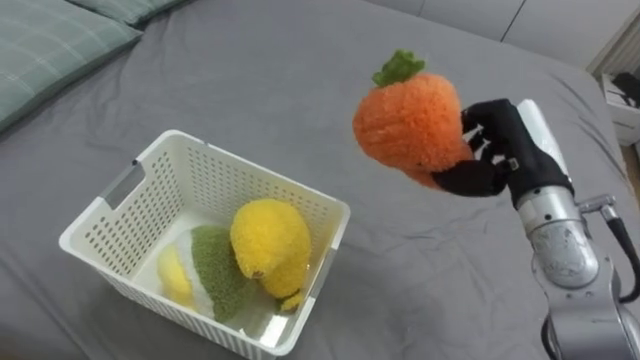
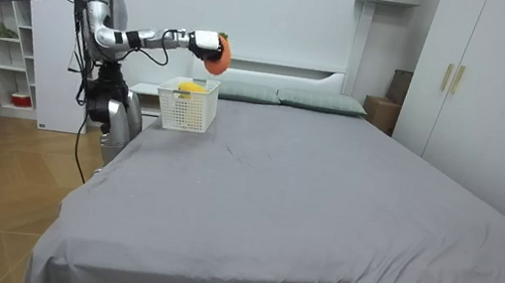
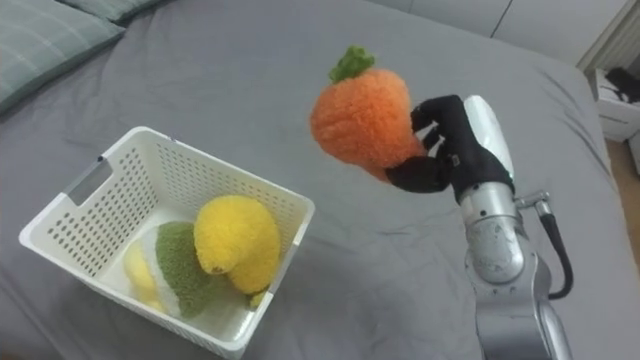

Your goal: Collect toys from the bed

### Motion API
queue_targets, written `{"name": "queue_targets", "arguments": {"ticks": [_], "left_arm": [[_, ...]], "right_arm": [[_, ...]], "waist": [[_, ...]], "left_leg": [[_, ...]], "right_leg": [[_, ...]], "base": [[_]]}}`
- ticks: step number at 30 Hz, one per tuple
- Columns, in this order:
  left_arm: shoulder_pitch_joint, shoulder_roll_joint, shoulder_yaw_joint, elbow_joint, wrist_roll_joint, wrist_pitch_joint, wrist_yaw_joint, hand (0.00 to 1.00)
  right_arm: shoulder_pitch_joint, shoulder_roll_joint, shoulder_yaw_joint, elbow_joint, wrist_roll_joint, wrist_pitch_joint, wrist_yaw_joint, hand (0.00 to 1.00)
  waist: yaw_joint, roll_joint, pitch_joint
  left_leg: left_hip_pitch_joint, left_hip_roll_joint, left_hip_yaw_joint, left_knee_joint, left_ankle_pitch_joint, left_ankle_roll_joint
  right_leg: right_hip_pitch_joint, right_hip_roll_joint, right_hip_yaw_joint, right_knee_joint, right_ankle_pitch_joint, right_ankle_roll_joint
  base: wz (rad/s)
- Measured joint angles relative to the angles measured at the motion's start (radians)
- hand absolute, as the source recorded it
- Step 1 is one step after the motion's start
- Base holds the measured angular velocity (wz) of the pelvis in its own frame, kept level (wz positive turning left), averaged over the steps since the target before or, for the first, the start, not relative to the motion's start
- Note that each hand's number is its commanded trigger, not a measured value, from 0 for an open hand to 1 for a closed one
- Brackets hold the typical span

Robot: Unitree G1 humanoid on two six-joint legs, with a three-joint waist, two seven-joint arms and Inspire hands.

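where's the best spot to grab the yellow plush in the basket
I'd take the yellow plush round its bulging top, straight down from above: the white basket walls close off its sides and it lies uppermost, against the green plush.

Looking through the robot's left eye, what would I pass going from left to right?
Pillow → white basket with a yellow plush toy inside → orange plush toy held up over the bed → the robot's right hand, curled round that toy.

My right hand (image 1: 497, 150) grips the orange plush carrot (image 1: 412, 122), fingers curled round it. Left of and below the hand, the white basket (image 1: 250, 170) holds a yellow plush (image 1: 268, 243) and a green plush (image 1: 216, 270).
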Motion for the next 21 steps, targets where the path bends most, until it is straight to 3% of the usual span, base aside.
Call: {"name": "queue_targets", "arguments": {"ticks": [7, 11, 15, 21], "left_arm": [[0.000, -0.006, -0.002, -0.003, 0.038, 0.002, -0.020, 0.00], [0.000, -0.003, -0.021, -0.001, 0.038, 0.023, -0.020, 0.00], [-0.009, -0.001, -0.021, -0.001, 0.039, 0.023, -0.020, 0.00], [-0.019, -0.001, -0.022, -0.002, 0.040, 0.039, -0.028, 0.00]], "right_arm": [[-0.055, 0.002, 0.059, -0.030, -0.023, -0.019, 0.003, 1.00], [-0.108, 0.003, 0.134, -0.033, -0.028, 0.005, 0.007, 1.00], [-0.170, 0.006, 0.206, -0.033, -0.023, 0.006, 0.024, 1.00], [-0.177, 0.022, 0.257, -0.020, -0.023, 0.006, 0.053, 1.00]], "waist": [[0.039, -0.007, -0.0041], [0.066, -0.010, -0.0041], [0.090, -0.023, 0.0006], [0.128, -0.032, 0.0074]], "left_leg": [[-0.016, -0.006, -0.028, 0.004, 0.000, 0.000], [-0.017, -0.008, -0.034, 0.009, 0.001, 0.001], [-0.018, -0.009, -0.053, 0.012, 0.002, 0.000], [-0.040, -0.013, -0.072, 0.026, 0.002, 0.001]], "right_leg": [[-0.003, 0.000, -0.029, -0.002, 0.000, 0.000], [-0.002, 0.000, -0.033, -0.001, 0.000, 0.000], [0.003, 0.000, -0.036, -0.002, 0.000, 0.000], [-0.005, -0.002, -0.060, -0.002, 0.003, 0.002]], "base": [[0.12], [0.05], [0.11], [0.11]]}}
